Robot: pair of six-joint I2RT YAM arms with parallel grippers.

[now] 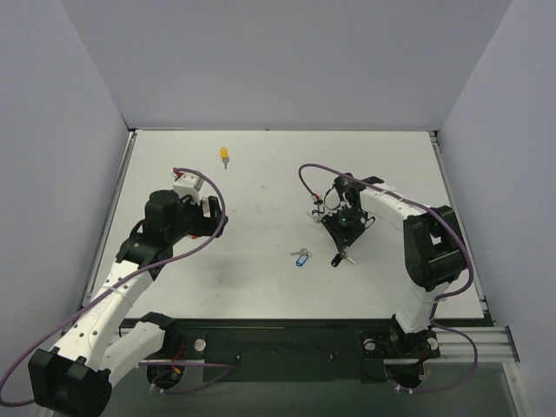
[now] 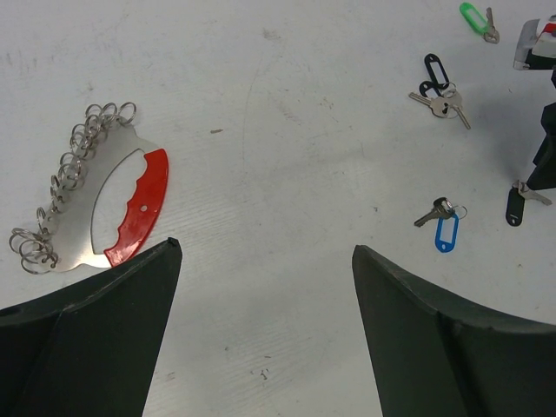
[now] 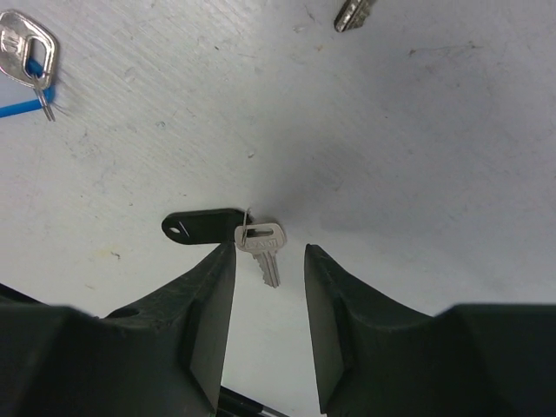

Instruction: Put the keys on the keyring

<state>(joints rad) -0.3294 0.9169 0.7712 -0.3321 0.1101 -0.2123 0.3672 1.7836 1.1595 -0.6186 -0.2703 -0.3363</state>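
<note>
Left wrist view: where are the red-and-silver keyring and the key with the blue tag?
Red-and-silver metal keyring (image 2: pixel 146 198), left wrist view, on its red arc.
Small silver key with blue plastic tag (image 2: pixel 446 233), left wrist view, on the tag.

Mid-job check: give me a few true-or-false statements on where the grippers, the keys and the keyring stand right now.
1. The left gripper is wide open with nothing between its fingers. True.
2. The right gripper is lined up on the blue-tagged key. False: its fingers stand on either side of the key with a black tag.
3. The keyring lies on the table, held by neither gripper. True.
4. The right gripper has clamped and lifted its key. False: the key lies on the table, with a gap at each finger.
5. The yellow-tagged key hangs on the keyring. False: it lies alone near the far edge of the table.
</note>
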